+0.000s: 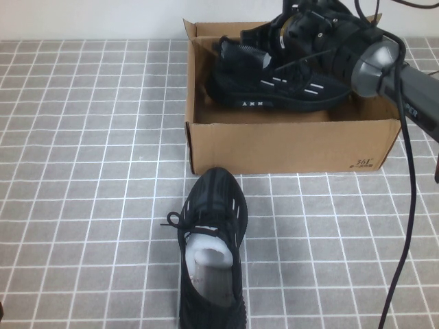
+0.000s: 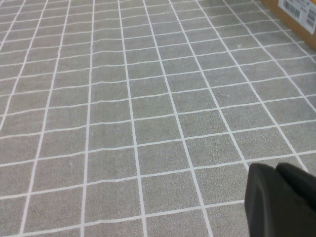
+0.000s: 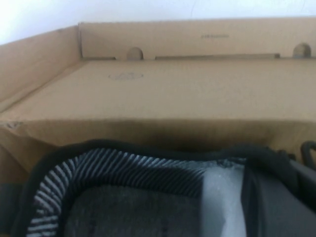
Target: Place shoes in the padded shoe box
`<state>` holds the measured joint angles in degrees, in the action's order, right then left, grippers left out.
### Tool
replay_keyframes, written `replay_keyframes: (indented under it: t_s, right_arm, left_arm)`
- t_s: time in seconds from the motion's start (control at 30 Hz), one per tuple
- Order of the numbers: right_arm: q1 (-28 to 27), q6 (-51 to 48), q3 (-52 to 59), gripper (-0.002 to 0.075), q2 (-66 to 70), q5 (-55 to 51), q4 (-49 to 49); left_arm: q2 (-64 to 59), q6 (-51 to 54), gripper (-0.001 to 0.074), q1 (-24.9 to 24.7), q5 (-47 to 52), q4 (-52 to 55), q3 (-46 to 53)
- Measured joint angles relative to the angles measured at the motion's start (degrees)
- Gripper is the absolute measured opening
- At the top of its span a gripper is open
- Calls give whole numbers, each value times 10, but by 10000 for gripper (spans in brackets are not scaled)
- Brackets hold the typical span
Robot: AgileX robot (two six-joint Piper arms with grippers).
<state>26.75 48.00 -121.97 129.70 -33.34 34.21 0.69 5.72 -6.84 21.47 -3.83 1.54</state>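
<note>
The brown shoe box (image 1: 288, 147) stands open at the back of the table. One black sneaker (image 1: 274, 86) with white dashes is inside it, toe to the right. My right gripper (image 1: 296, 38) is over the box and shut on that shoe's collar. In the right wrist view, the shoe's striped lining (image 3: 123, 168) and white stuffing fill the foreground, with one of the gripper's fingers (image 3: 279, 197) beside them and the box's inner wall (image 3: 187, 94) behind. The second sneaker (image 1: 212, 247) lies on the table in front of the box, toe toward it. My left gripper (image 2: 276, 170) hovers shut over bare tiles.
The table is covered in a grey tile-patterned cloth (image 1: 89, 171). A corner of the box with a barcode label (image 2: 296, 12) shows in the left wrist view. A black cable (image 1: 410, 199) hangs down from the right arm on the right side.
</note>
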Motion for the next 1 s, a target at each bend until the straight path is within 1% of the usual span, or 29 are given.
replay_keyframes:
  t_s: [0.23, 0.37, 0.47, 0.53, 0.6, 0.7, 0.77, 0.87, 0.9, 0.97, 1.0]
  right_arm:
    - [0, -2, 0, 1, 3, 4, 14]
    - [0, -34, 0, 13, 8, 2, -1]
    - [0, -60, 0, 90, 9, -2, -20]
    - [-1, -70, 0, 167, 8, -2, -31]
    - [-1, -74, 0, 219, 6, -3, -40]
    - [-1, -90, -1, 249, -5, -14, -57]
    - [-1, -131, -1, 254, -21, -19, -84]
    - [0, -227, -1, 252, -59, -34, -153]
    - [0, -268, -1, 241, -75, -42, -176]
    - [0, -339, -1, 195, -108, -61, -206]
    - [0, -372, -1, 153, -126, -74, -216]
  left_arm:
    - [0, 0, -3, 0, 0, 0, 0]
    - [0, 0, -3, 0, 0, 0, 0]
    - [0, 0, -3, 0, 0, 0, 0]
    - [0, 0, -3, 0, 0, 0, 0]
    - [0, 0, -3, 0, 0, 0, 0]
    - [0, 0, -3, 0, 0, 0, 0]
    - [0, 0, -3, 0, 0, 0, 0]
    - [0, 0, -3, 0, 0, 0, 0]
    - [0, 0, -3, 0, 0, 0, 0]
    - [0, 0, -3, 0, 0, 0, 0]
    - [0, 0, -3, 0, 0, 0, 0]
